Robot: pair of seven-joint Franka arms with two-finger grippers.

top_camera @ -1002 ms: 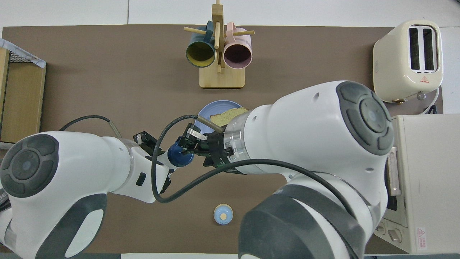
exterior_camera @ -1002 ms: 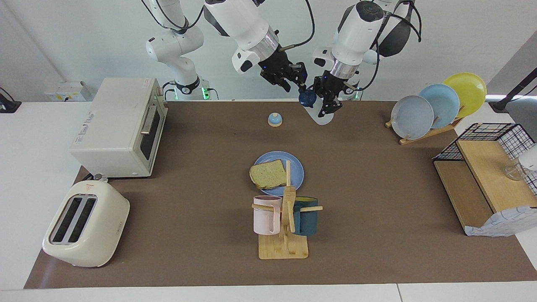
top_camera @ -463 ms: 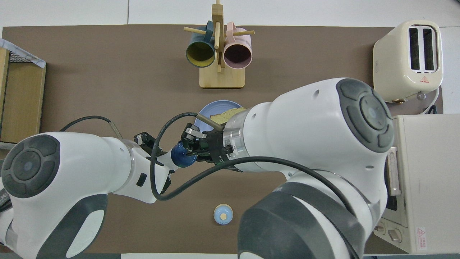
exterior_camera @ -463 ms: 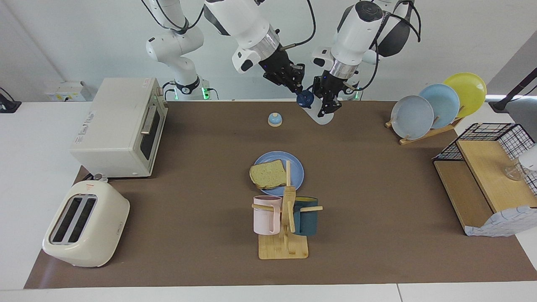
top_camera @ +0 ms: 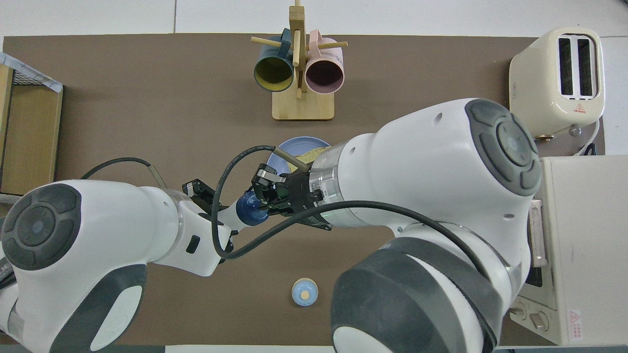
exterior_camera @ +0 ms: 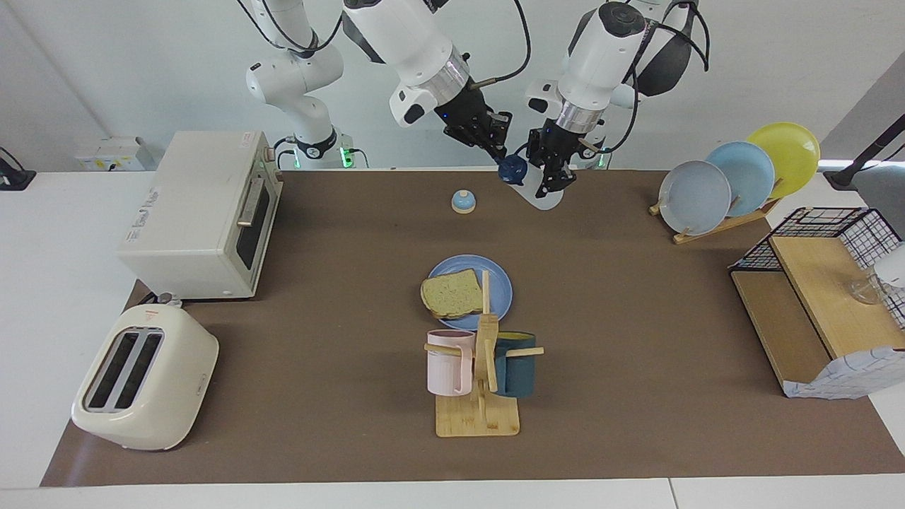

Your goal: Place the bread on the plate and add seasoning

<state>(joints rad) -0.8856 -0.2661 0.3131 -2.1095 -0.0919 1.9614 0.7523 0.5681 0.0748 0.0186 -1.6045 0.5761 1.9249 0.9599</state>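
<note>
Left gripper [exterior_camera: 550, 173] is raised near the robots' edge of the table w/ fingers clamped on the body of the seasoning [exterior_camera: 535, 192], a translucent white bottle tilted so its navy cap [exterior_camera: 510, 170] points toward the right arm. Right gripper [exterior_camera: 497, 143] is up in the air at the cap, fingertips closed on it; both grippers thus grip the same bottle, one at each end. The bottle hangs over bare mat, nearer to the plate than to the blue-domed bell [exterior_camera: 463, 201]. Bread [exterior_camera: 451, 293] lies flat on the blue plate [exterior_camera: 500, 283] at mid-table, overhanging the rim toward the right arm's end. Mug stand [exterior_camera: 478, 396] w/ pink and teal mugs sits just beside the plate, farther from the robots.
</note>
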